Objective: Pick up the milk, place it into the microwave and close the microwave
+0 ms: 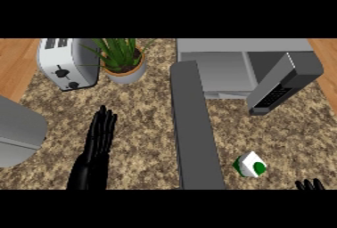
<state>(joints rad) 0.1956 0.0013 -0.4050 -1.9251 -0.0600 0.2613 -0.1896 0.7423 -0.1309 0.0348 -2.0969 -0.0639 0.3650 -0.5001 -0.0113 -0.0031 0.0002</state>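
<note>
The milk (251, 164) is a small white carton with green markings, standing on the counter at the lower right. The microwave (232, 71) stands at the back right with its cavity open. Its door (195, 129) swings out toward me as a long grey slab through the middle of the view. My left hand (97, 143) rests open on the counter left of the door, fingers straight and pointing away. Only the fingertips of my right hand (308, 184) show at the bottom right edge, just right of and below the milk, apart from it.
A silver toaster (66, 62) stands at the back left, and a potted green plant (122, 60) stands beside it. A dark grey angled panel (283, 84) sits at the microwave's right side. A grey rounded object (18, 133) juts in at the left edge.
</note>
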